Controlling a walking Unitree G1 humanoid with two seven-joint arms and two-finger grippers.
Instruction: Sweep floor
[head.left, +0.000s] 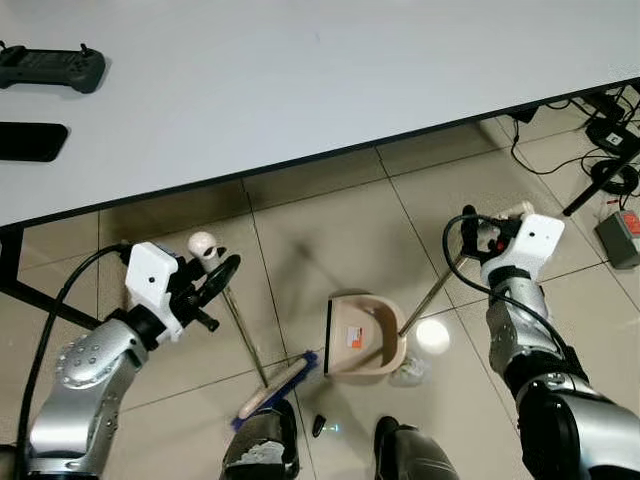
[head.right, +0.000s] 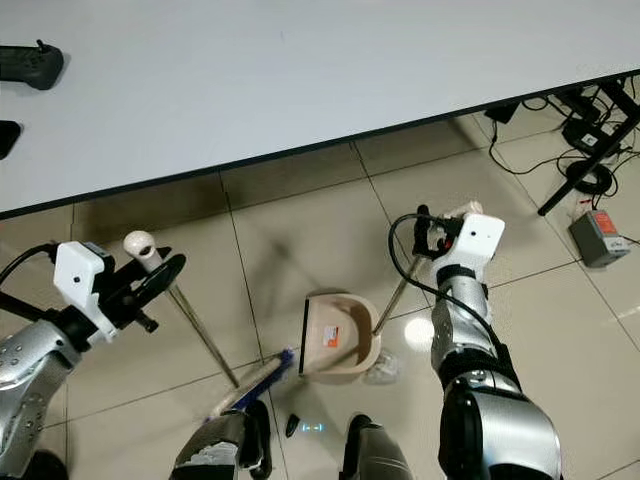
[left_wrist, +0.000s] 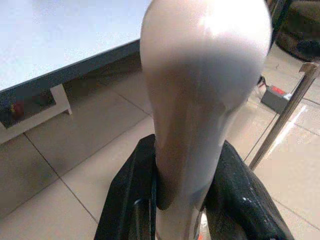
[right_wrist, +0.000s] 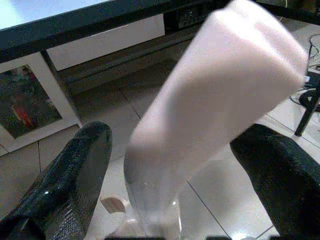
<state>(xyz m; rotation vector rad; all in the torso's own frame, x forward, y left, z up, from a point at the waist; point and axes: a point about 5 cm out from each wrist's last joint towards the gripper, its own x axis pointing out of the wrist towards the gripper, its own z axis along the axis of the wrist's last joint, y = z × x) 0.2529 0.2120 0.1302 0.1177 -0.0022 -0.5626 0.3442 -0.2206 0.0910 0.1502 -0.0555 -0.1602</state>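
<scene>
A broom lies slanted on the tiled floor, its blue-bristled head (head.left: 275, 388) near my feet and its pale rounded handle top (head.left: 203, 243) raised at the left. My left gripper (head.left: 215, 280) is shut on that handle just below the top; in the left wrist view both black fingers (left_wrist: 235, 195) press against it. A beige dustpan (head.left: 365, 335) rests on the floor in the middle, and its thin metal handle (head.left: 435, 290) slants up to the right. My right gripper (head.left: 478, 235) is at the handle's pale grip (right_wrist: 200, 125), fingers spread on either side with gaps, open.
A large white table (head.left: 300, 80) spans the top, its dark edge above the broom and dustpan. A controller (head.left: 50, 68) and a phone (head.left: 30, 140) lie on it. Cables (head.left: 610, 150) and a grey box (head.left: 622, 238) sit at right. A crumpled clear scrap (head.left: 410, 372) lies by the dustpan.
</scene>
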